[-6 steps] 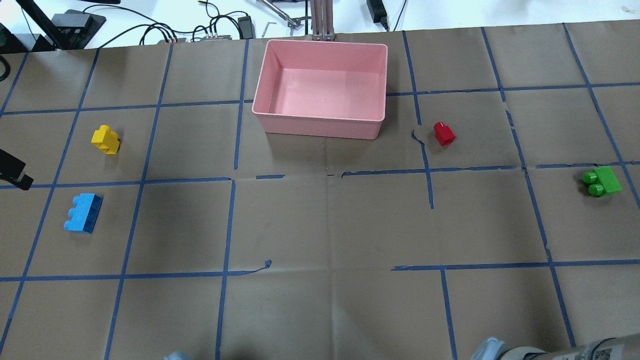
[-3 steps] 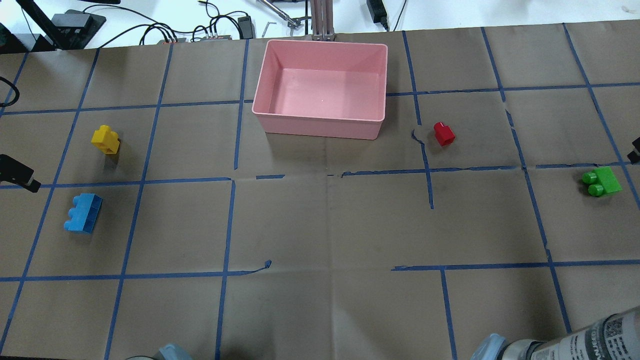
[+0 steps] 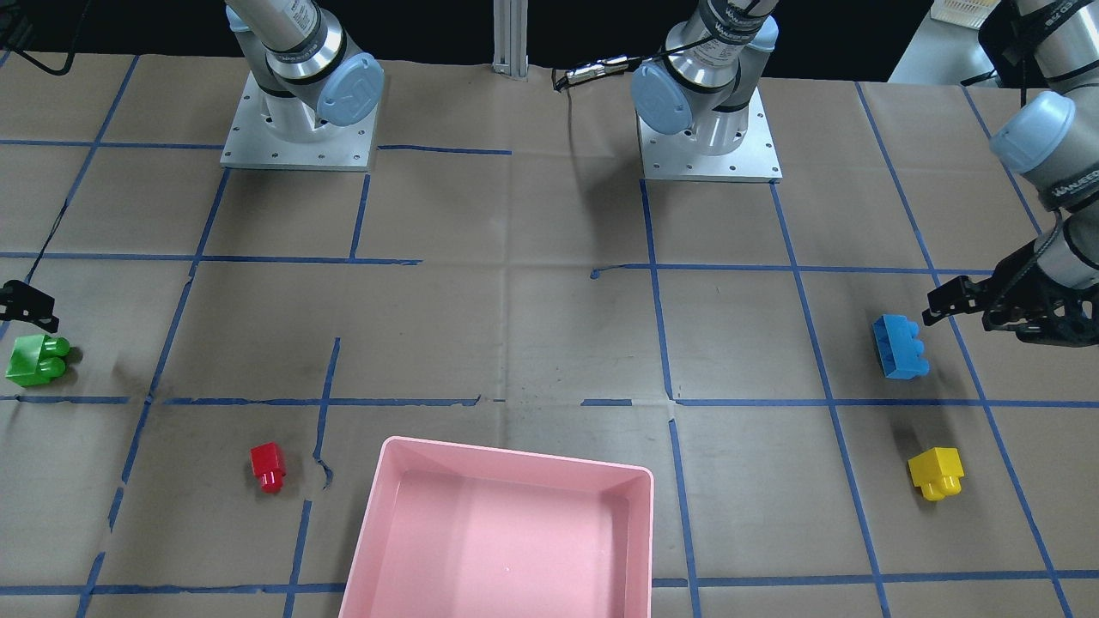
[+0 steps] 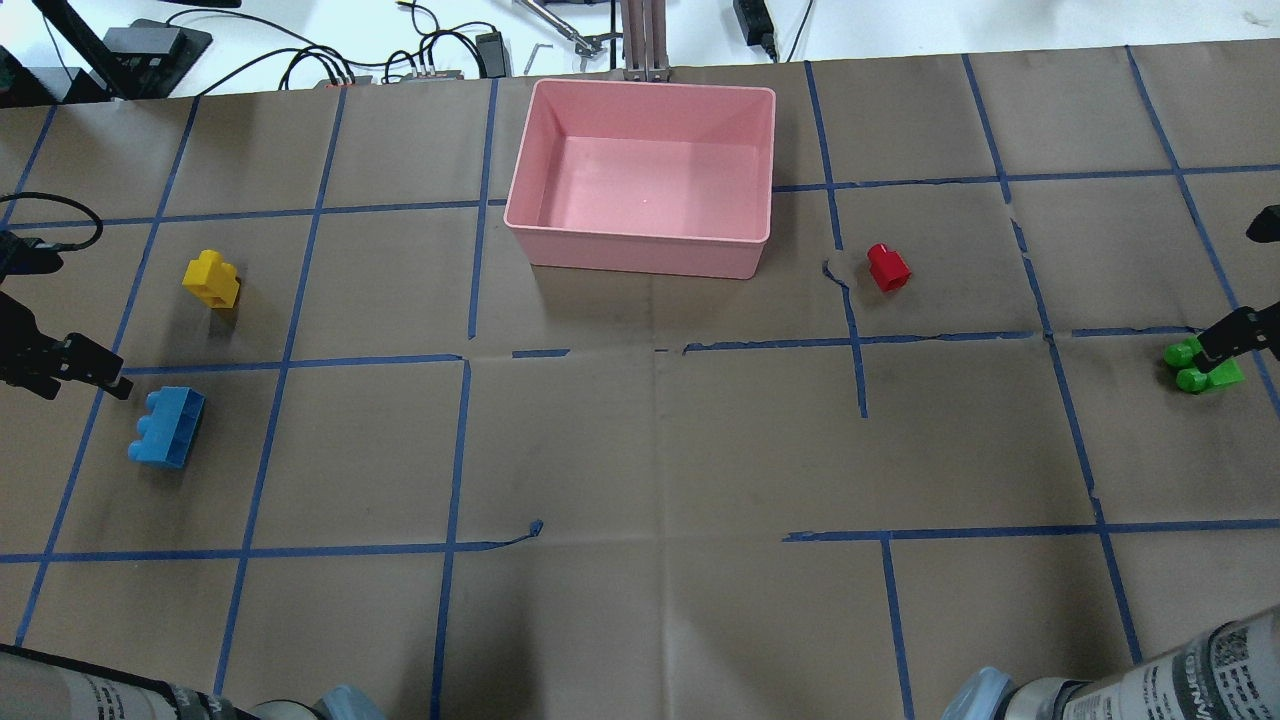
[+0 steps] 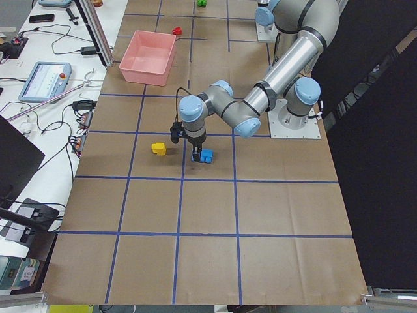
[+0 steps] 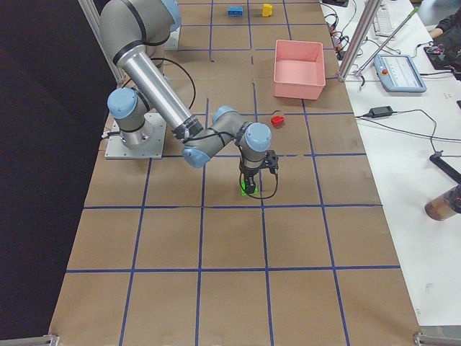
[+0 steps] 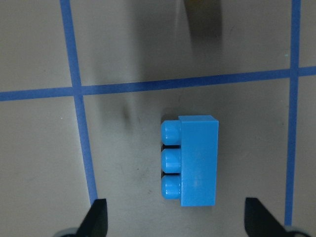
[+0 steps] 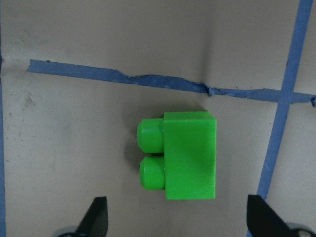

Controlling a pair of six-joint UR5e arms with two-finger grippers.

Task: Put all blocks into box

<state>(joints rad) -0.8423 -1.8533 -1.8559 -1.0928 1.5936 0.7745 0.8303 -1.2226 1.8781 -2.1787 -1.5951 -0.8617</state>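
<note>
The pink box (image 4: 640, 232) stands at the far middle with nothing inside. The blue block (image 4: 166, 427) and yellow block (image 4: 211, 279) lie at the left, the red block (image 4: 887, 267) right of the box, and the green block (image 4: 1200, 368) at the far right. My left gripper (image 4: 105, 378) is open, hovering just beside and above the blue block (image 7: 190, 163), which lies ahead of the fingertips. My right gripper (image 4: 1225, 340) is open over the green block (image 8: 180, 155), which also lies ahead of its fingertips. Neither gripper holds anything.
Brown paper with a blue tape grid covers the table (image 4: 640, 450). Cables and gear lie beyond the far edge (image 4: 430, 50). The arm bases (image 3: 296, 129) stand on the robot's side of the table. A metal post (image 4: 645, 40) rises behind the box.
Both grippers have come further into the overhead view. The left moved right toward the blue block; the right moved in over the green block. The blocks have not moved.
</note>
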